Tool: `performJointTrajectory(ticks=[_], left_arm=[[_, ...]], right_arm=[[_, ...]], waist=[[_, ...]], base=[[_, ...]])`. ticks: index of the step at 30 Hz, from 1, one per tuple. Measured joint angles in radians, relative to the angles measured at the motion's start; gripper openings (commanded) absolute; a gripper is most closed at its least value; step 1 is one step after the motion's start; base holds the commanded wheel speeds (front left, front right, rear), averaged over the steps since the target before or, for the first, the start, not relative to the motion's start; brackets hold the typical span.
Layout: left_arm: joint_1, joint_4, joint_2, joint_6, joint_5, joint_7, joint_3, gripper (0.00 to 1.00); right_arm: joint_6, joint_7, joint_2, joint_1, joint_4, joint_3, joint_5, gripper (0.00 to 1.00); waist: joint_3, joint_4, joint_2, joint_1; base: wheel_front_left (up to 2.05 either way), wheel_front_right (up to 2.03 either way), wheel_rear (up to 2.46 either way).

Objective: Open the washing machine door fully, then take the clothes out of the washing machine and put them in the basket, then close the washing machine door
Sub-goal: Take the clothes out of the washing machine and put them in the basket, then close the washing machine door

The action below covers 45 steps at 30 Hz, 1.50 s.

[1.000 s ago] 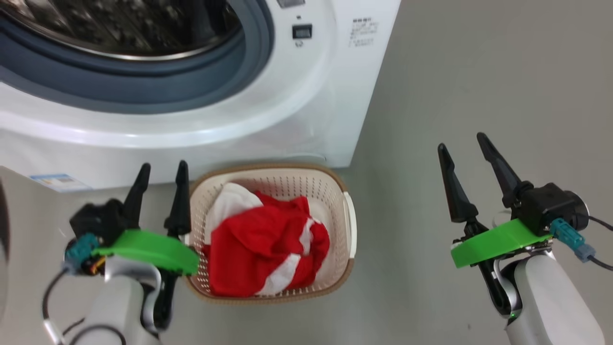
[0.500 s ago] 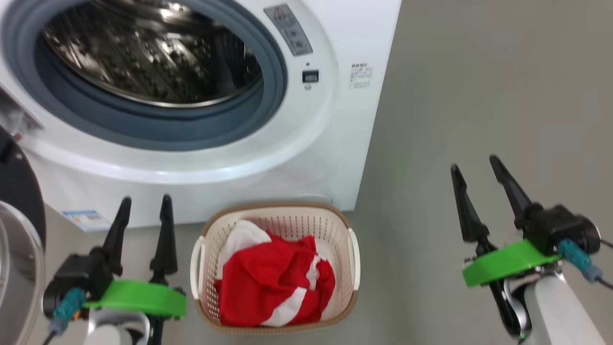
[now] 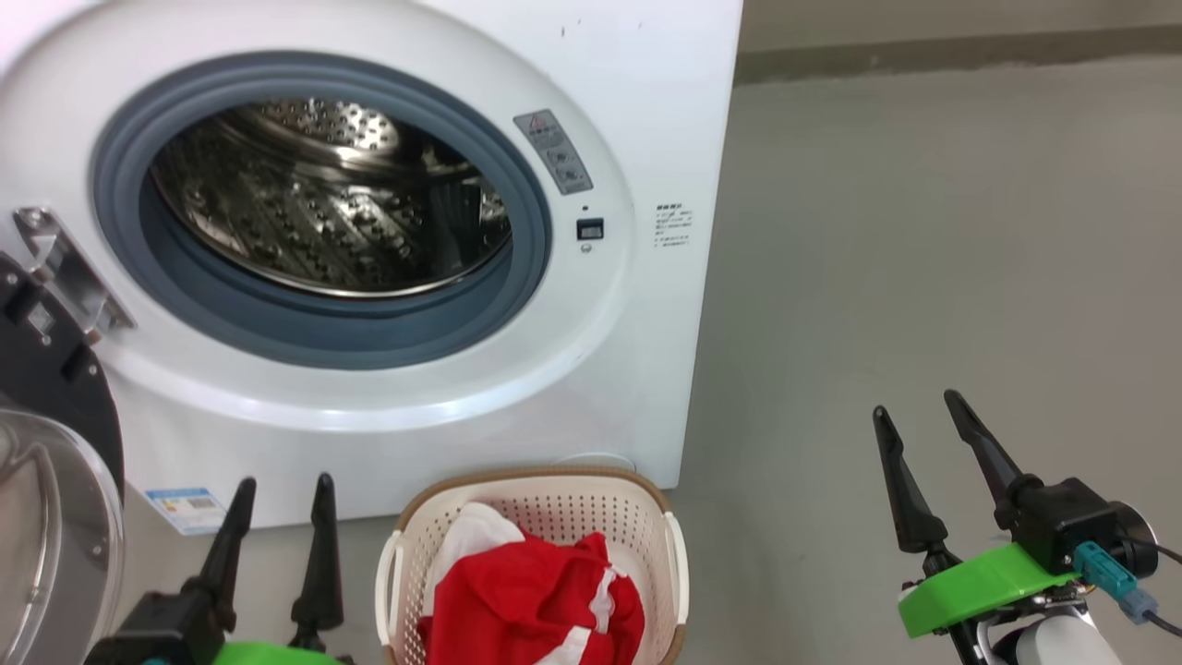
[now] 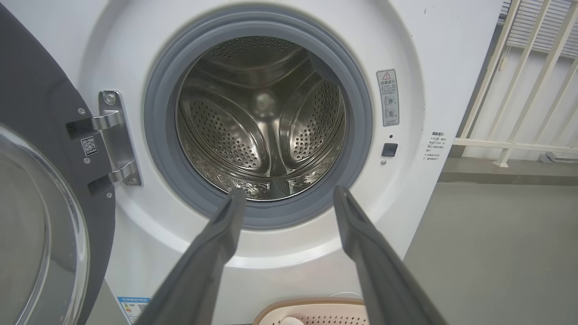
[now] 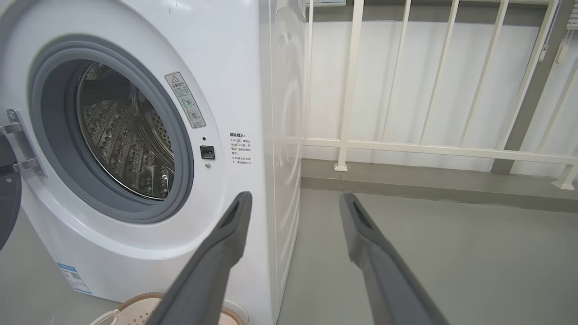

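Note:
The white washing machine stands with its steel drum bare behind the grey ring. Its door hangs swung out at the left, black rim and glass bowl showing; in the left wrist view the door fills the left edge. Red and white clothes lie in the cream basket on the floor before the machine. My left gripper is open, left of the basket, empty. My right gripper is open over bare floor to the right, fingers apart.
Grey floor spreads to the right of the machine. A white railing runs along the wall behind it. A blue sticker sits low on the machine's front.
The head camera has tilted up, so the machine, basket and grippers all slid down the picture. Both grippers stay open and the clothes stay in the basket.

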Motion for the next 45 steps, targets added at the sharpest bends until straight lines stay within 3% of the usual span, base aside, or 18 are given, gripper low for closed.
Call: performJointTrajectory(ticks=[20,45], left_arm=[[0.060,-0.045,0.018,0.032,0.007,0.023,-0.010,1.00],[0.060,-0.076,0.032,0.032,-0.001,0.030,-0.037,1.00]], right_arm=[[0.000,0.000,0.001,0.030,-0.024,0.011,-0.010,1.00],[0.000,0.000,0.001,0.039,-0.024,0.007,-0.010,1.00]], waist=[[-0.035,-0.010,0.0000,0.0000],[-0.014,-0.007,0.0000,0.0000]], base=[[-0.10,0.10,0.00],[-1.15,1.15,0.00]])
